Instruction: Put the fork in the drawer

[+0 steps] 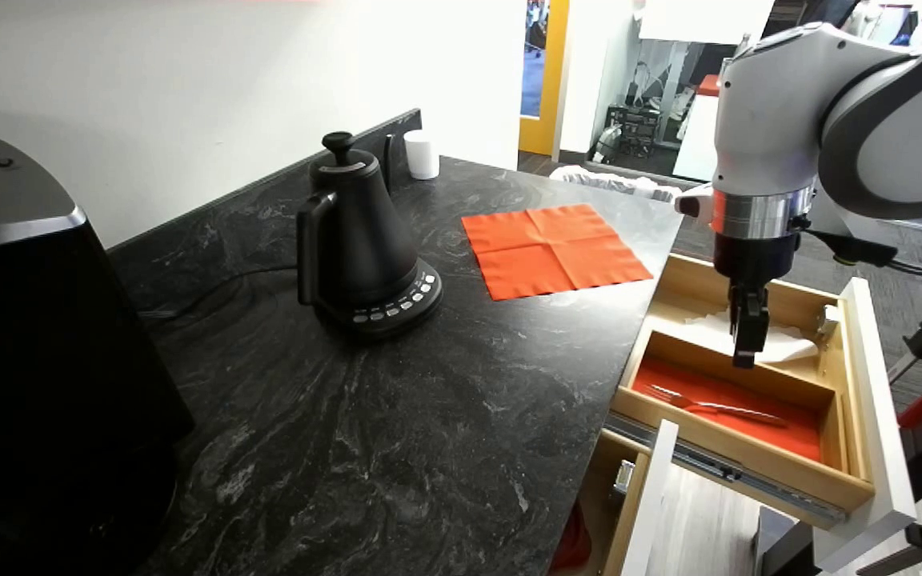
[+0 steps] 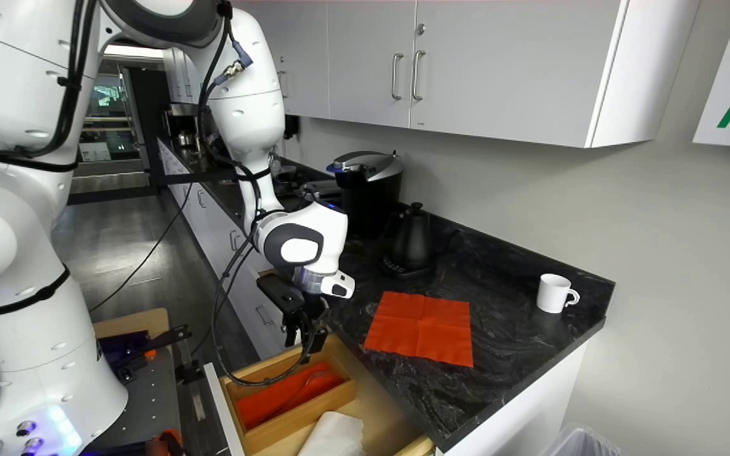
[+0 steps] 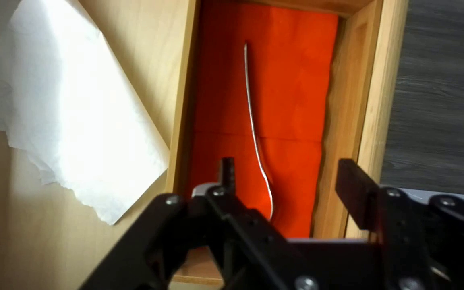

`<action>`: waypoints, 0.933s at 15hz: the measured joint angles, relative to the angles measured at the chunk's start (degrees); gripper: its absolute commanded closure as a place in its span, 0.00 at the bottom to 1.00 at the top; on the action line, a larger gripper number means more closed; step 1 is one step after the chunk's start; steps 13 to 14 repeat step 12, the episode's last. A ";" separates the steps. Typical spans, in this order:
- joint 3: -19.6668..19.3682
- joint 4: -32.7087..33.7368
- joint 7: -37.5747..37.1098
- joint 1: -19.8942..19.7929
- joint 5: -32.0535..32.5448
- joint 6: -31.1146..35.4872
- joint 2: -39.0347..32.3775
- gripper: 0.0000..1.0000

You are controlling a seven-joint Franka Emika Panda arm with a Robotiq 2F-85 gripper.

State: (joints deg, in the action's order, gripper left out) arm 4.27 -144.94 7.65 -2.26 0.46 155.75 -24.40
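Note:
The drawer [image 1: 741,450] is pulled open beside the counter. It also shows in an exterior view [image 2: 314,408] and in the wrist view [image 3: 181,112]. The thin silvery fork [image 1: 717,406] lies on the red-orange bottom of its divided compartment, tines toward the counter. In the wrist view the fork [image 3: 252,117] looks like a thin curved line. My gripper [image 1: 747,352] is above the drawer, pointing down. It is dark in an exterior view [image 2: 305,339]. In the wrist view the gripper [image 3: 286,177] is open, with nothing between its fingers, apart from the fork below.
A white paper sheet [image 3: 79,112] lies beside the compartment. On the dark counter [image 1: 429,448] stand a black kettle [image 1: 365,232], a white mug [image 2: 554,293] and a black appliance [image 2: 368,190]. A red-orange cloth [image 1: 557,248] lies flat there. A lower drawer [image 1: 653,504] is partly open.

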 measured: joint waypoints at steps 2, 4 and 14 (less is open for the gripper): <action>-0.22 0.00 -0.21 0.05 0.00 0.00 0.00 0.15; -0.25 0.00 -0.18 0.05 0.01 0.03 -0.03 0.02; -0.21 0.00 -0.15 0.05 0.01 0.04 -0.05 0.01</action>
